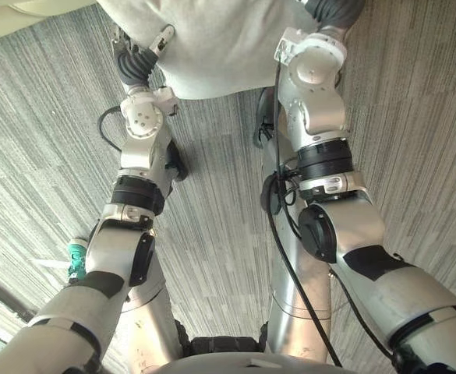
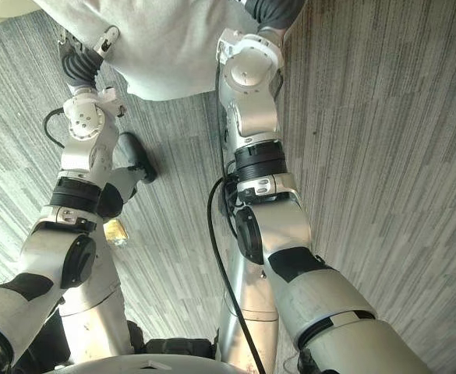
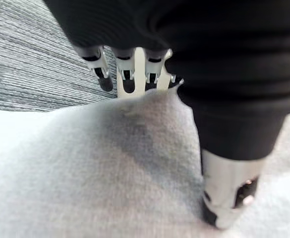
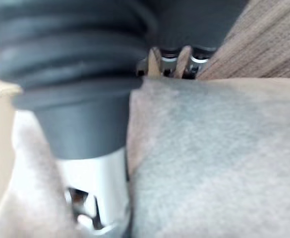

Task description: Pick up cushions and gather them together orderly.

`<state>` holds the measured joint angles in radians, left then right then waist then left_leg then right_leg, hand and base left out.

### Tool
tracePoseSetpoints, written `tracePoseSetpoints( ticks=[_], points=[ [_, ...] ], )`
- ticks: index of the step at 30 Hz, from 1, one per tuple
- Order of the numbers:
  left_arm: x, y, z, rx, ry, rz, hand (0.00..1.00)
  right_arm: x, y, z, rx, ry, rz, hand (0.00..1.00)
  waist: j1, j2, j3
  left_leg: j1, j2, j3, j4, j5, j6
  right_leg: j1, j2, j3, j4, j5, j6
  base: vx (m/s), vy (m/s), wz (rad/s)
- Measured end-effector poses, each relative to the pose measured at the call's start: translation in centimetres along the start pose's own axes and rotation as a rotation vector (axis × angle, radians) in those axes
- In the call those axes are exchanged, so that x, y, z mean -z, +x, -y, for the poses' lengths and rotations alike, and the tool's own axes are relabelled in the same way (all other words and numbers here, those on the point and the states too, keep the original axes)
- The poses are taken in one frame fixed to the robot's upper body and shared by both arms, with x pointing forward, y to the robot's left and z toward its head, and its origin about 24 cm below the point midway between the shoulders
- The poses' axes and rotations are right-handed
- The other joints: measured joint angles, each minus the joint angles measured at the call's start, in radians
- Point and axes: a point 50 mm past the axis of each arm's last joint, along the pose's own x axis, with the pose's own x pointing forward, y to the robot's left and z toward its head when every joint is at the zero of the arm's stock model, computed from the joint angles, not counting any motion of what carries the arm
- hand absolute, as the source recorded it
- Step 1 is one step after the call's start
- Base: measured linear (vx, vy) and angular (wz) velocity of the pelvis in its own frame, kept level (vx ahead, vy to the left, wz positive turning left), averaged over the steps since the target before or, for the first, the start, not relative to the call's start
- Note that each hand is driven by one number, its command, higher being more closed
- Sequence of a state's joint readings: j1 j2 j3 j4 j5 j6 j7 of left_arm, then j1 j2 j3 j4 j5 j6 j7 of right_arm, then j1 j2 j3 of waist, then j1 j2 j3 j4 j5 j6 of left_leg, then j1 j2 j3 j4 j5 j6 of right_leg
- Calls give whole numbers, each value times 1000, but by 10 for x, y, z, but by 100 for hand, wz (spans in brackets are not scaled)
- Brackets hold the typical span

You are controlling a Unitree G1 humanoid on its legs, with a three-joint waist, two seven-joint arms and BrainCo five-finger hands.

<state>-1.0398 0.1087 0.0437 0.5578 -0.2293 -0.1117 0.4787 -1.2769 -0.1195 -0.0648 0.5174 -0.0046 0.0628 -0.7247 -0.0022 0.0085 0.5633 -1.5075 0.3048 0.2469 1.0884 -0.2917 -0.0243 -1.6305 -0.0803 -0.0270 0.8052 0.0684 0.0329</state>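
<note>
Left eye view: I found the grey cushion (image 1: 228,39) not yet lifted from the striped carpet floor (image 1: 212,249), with an arm reaching to each side edge of the cushion.

Right eye view: the cushion's lower edge bowed outward.

Left wrist view: the left hand (image 3: 127,74) had its fingers hooked over the cushion's edge and its thumb (image 3: 229,198) on the near face, about to pinch the fabric.

Right wrist view: the right hand (image 4: 154,62) was open around the opposite edge likewise, about to close, thumb (image 4: 95,193) on the near face.

Assessment: I judged the cushion light, soft and napped, so unlikely to slip but liable to sag. It was best held deep at opposite edges, near the seams.
</note>
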Motion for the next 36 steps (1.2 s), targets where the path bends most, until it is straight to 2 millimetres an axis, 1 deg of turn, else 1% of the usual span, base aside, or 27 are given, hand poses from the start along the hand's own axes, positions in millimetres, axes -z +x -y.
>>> tracePoseSetpoints(
  ticks=[1, 2, 4, 7, 11, 14, 15, 17, 20, 22, 24, 26, 27, 29, 30, 31, 32, 33, 35, 36],
  points=[
    [-1, -1, 3, -2, 4, 6, 100, -2, 0, -1, -8, -20, 19, 100, 1, 4, 3, -3, 0, -5, 0, 4, -1, 0, 0, -6, 0, 2, 3, -55, -31, -2],
    [-4, 0, 5, -7, 4, 19, 100, -7, 0, -1, -8, -13, 35, 100, 0, 5, 3, -10, 0, -11, -1, 9, -4, -1, 0, -13, 3, 3, 0, -60, -42, 0],
    [-7, 0, 6, -20, -1, 26, 100, -9, 1, 1, -2, -24, 55, 100, 0, 5, 3, -13, -1, -14, -3, 11, -7, -4, -1, -15, 5, 3, -6, -48, -41, 4],
    [-9, 1, 4, -38, 10, 33, 100, -12, 4, 4, 0, -37, 75, 100, 2, 5, 3, -14, -4, -15, -13, 14, -10, -8, -2, -17, 4, 0, -9, -54, -45, 4],
    [-13, 2, 4, -27, 22, 51, 100, -16, 0, 7, -32, 17, 87, 100, 3, 5, 3, -19, -3, -22, -23, 21, -14, -9, 0, -25, -5, 2, -12, -64, -51, 0],
    [-16, 3, 4, -14, 40, 64, 100, -15, -6, 9, -71, 30, 112, 100, 3, 5, 3, -31, 3, -37, -6, 22, -15, -17, 0, -40, 14, 0, -15, -61, -56, -1],
    [-19, 2, 5, -9, 34, 72, 100, -16, -9, 11, -84, 40, 122, 100, 4, 5, 3, -31, 3, -40, -2, 22, -15, -17, 0, -40, 19, -5, -23, -78, -74, 3],
    [-23, 1, 6, -4, 25, 88, 100, -14, -14, 14, -103, 58, 137, 100, 6, 5, 2, -31, 5, -48, 5, 23, -17, -13, 2, -44, 23, -7, -25, -77, -65, 1],
    [-24, -8, 2, -1, -2, 108, 100, -9, -28, 19, -132, 122, 135, 100, 1, 5, 2, -16, 6, -59, 5, 26, -20, 12, 3, -54, 13, -6, -30, -76, -55, -1],
    [-19, -15, -3, -7, -11, 101, 100, 0, -38, 22, -133, 145, 116, 100, -1, 5, 1, 18, 7, -59, -6, 29, -24, 49, 6, -56, -1, -2, -34, -59, -50, -5],
    [-13, -23, -8, -14, -18, 90, 100, 12, -50, 28, -131, 158, 82, 100, -3, 5, 0, 79, 6, -59, -33, 35, -27, 117, 10, -63, -35, 5, -35, -53, -63, -5],
    [-5, -35, -18, -26, -25, 76, 100, 30, -70, 38, -155, 168, 36, 100, -9, 4, 0, 189, 0, -56, -87, 44, -34, 234, 15, -69, -92, 11, -31, -35, -71, -2],
    [-3, -40, -21, -30, -27, 77, 100, 35, -77, 40, -167, 170, 27, 100, -12, 4, -3, 226, -3, -54, -107, 48, -37, 271, 15, -71, -112, 14, -30, -18, -64, 3],
    [2, -53, -28, -34, -19, 81, 100, 47, -99, 50, -208, 165, 0, 100, -18, 4, -6, 350, -13, -46, -164, 53, -42, 395, 15, -75, -165, 18, -34, -6, -61, 2],
    [3, -55, -28, -33, -20, 78, 100, 49, -102, 52, -211, 163, -8, 100, -16, 4, -6, 374, -14, -43, -173, 53, -41, 416, 15, -76, -174, 17, -35, 7, -49, -1],
    [7, -64, -29, -30, -14, 70, 100, 56, -111, 59, -216, 160, -35, 100, -14, 3, -12, 439, -20, -34, -206, 53, -39, 479, 16, -76, -203, 18, -35, 26, -58, 0],
    [15, -77, -33, -26, -10, 52, 100, 68, -125, 69, -220, 165, -87, 100, -15, 3, -36, 519, -31, -27, -247, 53, -39, 555, 14, -76, -240, 17, -35, 35, -56, 0],
    [17, -81, -34, -27, -10, 46, 100, 71, -129, 72, -221, 169, -100, 100, -16, 3, -42, 537, -33, -26, -257, 53, -39, 574, 14, -76, -248, 17, -35, 61, -57, 1],
    [29, -97, -41, -28, -7, 2, 100, 84, -148, 84, -238, 158, -168, 100, -18, 4, -51, 658, -41, -23, -300, 52, -43, 696, 14, -84, -286, 13, -30, 89, -26, 3],
    [41, -111, -47, -26, 10, -44, 100, 94, -163, 96, -250, 146, -227, 100, -17, 3, -90, 709, -48, -23, -324, 49, -45, 744, 11, -92, -300, 1, -25, 95, -7, 8]
  ],
)
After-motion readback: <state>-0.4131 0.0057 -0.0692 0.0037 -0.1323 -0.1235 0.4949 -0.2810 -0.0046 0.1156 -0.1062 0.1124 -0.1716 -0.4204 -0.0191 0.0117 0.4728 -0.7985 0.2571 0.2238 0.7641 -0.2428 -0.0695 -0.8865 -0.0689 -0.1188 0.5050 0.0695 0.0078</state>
